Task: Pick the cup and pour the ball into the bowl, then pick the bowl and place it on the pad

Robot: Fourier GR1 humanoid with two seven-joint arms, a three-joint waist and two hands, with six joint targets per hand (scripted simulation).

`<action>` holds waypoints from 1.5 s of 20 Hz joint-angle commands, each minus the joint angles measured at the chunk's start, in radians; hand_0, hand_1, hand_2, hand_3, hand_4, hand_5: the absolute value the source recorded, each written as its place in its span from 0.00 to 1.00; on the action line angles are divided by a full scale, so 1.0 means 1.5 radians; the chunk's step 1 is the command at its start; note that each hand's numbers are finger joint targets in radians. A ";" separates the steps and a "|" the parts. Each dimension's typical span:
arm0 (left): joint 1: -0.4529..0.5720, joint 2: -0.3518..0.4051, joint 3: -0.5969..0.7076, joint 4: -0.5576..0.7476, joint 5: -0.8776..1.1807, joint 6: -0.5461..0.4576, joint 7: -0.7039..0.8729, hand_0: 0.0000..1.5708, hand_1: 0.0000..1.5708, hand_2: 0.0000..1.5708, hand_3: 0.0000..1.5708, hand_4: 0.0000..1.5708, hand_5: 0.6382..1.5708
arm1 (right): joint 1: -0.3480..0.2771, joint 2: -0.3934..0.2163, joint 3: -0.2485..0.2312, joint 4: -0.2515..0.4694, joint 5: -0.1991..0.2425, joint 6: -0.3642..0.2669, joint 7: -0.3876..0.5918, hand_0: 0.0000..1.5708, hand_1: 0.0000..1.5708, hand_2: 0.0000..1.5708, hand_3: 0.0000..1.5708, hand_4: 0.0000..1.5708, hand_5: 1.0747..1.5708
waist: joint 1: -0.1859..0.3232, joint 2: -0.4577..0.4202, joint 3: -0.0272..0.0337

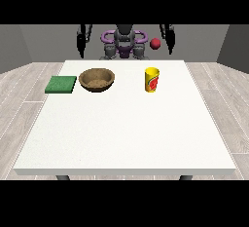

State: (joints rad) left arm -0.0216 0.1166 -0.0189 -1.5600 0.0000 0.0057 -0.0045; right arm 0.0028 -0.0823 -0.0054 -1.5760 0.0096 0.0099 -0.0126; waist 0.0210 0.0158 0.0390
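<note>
Table [121,138], white. Cup [151,79], yellow, upright, right of centre. Bowl [97,80], brown, beside green pad [61,85]. Ball [155,44], red, in the air above cup. My hands [81,50] [170,48]: behind table, fingers unreadable.

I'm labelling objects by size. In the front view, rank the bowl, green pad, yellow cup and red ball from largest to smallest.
1. Bowl
2. Green pad, nearly as wide, but flatter
3. Yellow cup
4. Red ball, farther back, so slightly understated

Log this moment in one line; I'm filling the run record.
yellow cup: upright, untouched | red ball: above cup | brown wooden bowl: beside green square pad | hands: raised
</note>
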 commanded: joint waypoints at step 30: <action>-0.264 0.033 0.115 -0.097 0.123 -0.017 0.047 0.00 0.00 0.00 0.00 0.00 0.91 | -0.286 0.014 0.189 -0.144 0.009 -0.209 0.158 0.00 0.00 0.00 0.00 0.00 0.99 | -0.065 0.092 -0.0256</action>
State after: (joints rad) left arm -0.3324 0.1254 0.1206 -1.7426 0.2279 -0.0216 0.1440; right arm -0.3978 -0.0350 0.3292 -1.8011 0.0526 -0.3505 0.3160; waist -0.0510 0.0224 -0.0002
